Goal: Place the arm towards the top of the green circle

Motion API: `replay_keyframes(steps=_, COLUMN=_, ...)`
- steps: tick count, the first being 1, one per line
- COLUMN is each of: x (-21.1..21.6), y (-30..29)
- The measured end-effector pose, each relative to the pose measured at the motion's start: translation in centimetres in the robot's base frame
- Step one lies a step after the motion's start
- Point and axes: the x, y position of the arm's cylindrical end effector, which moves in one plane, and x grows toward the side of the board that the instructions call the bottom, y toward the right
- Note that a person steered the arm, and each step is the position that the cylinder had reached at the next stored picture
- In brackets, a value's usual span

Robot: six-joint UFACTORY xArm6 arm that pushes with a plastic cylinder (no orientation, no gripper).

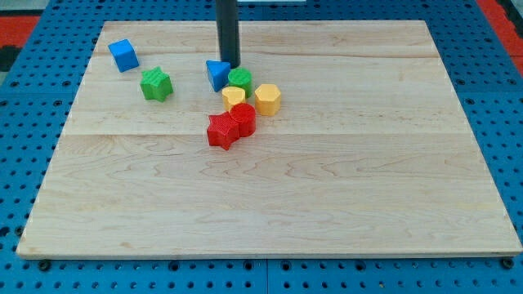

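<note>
no readable text, labels, brands, numbers or signs anywhere

A robotics lab bench set up for tabletop pushing trials

A pale wooden board (270, 188) is lying on a blue perforated base (33, 82) that is showing at three, six and nine o'clock, red matting (29, 33) is peeking in at ten and two o'clock, and small 3D-printed coloured blocks (237, 102) are sitting clustered toward twelve o'clock.
</note>
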Motion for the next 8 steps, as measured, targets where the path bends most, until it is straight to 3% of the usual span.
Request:
replay_keyframes(steps=6, x=-1.2, y=-1.3)
replay_keyframes(steps=7, x=-1.6, y=4.1)
replay_keyframes(steps=8, x=-1.2, y=5.9)
